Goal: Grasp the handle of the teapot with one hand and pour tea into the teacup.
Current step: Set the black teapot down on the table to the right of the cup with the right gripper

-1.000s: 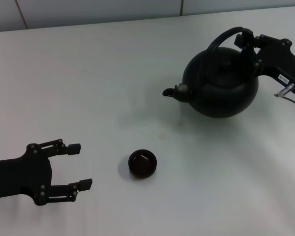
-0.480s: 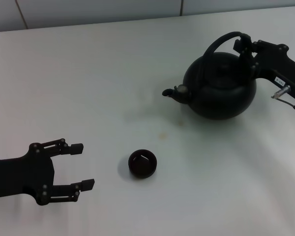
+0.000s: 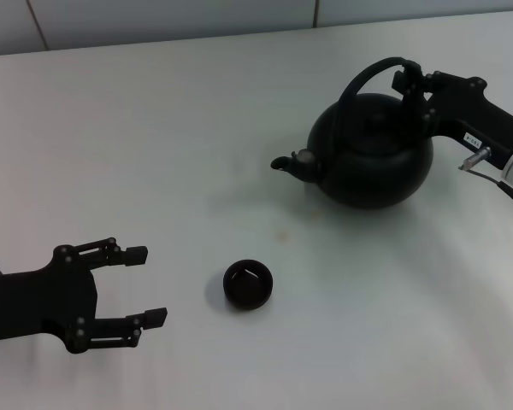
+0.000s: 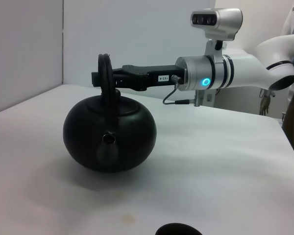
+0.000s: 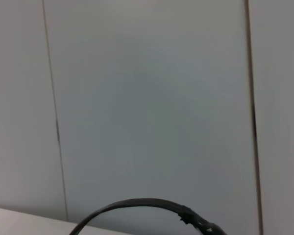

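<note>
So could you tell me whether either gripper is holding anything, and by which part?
The right gripper holds the teapot by the top of its handle. The left gripper is open, holding nothing.

Head cam looks steeply down on the tabletop (image 3: 154,154). Left wrist cam sits low, facing the teapot (image 4: 110,134) side-on, which both share. Right wrist cam faces the wall (image 5: 147,98) up close.
</note>
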`<state>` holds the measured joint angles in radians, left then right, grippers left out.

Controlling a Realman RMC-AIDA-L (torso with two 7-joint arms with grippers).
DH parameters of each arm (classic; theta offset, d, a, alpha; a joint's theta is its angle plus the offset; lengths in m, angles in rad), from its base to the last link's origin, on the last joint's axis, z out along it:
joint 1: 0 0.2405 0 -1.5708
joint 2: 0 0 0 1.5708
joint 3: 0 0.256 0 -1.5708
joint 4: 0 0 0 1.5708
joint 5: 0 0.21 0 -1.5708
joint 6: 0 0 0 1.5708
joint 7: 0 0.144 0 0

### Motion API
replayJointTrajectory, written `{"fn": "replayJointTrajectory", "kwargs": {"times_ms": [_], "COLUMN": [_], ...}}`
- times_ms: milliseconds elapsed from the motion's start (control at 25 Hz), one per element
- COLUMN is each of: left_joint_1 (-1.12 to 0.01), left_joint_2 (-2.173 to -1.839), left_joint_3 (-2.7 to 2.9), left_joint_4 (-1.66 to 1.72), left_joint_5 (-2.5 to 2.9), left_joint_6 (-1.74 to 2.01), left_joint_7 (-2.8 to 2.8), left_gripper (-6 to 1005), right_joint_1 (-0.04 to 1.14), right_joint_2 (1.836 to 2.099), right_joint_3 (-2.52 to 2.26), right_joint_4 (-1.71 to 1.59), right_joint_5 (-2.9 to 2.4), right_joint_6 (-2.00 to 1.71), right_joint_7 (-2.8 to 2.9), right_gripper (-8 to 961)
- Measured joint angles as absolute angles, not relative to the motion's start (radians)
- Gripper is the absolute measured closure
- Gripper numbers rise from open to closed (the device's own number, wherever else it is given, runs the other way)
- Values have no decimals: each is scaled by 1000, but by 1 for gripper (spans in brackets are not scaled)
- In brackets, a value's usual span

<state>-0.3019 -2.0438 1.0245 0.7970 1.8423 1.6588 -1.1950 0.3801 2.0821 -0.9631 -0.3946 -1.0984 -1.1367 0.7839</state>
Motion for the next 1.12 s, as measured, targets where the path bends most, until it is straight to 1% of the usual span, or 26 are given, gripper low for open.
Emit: {"fn": "replayJointTrajectory", "kwargs": {"times_ms": [360,440,880,1120], "left_joint_1": [-307,-307,-308,-312], "left_joint_2": [-2049,-2050,-2051,-2051], "left_joint_3": [1020,1020,1018,1019], "left_joint_4": [807,807,807,807], "left_joint_5": [1842,1842,1842,1842], "left_joint_6": [1659,1658,1660,1660], "left_joint_7": [-1217,-1218,-1218,-1219], "left_gripper": [170,170,170,170], "right_joint_1": [394,395,396,410], "right_joint_2": [2080,2079,2078,2078], "right_joint_3": [-963,-963,-963,-963], "right_joint_4": [-395,-396,-400,-400], "right_joint_5": [-1101,-1101,-1104,-1104], "right_joint_6": [-1124,-1120,-1072,-1010], "right_joint_7": [780,780,799,834], "right_gripper": [857,801,795,586]}}
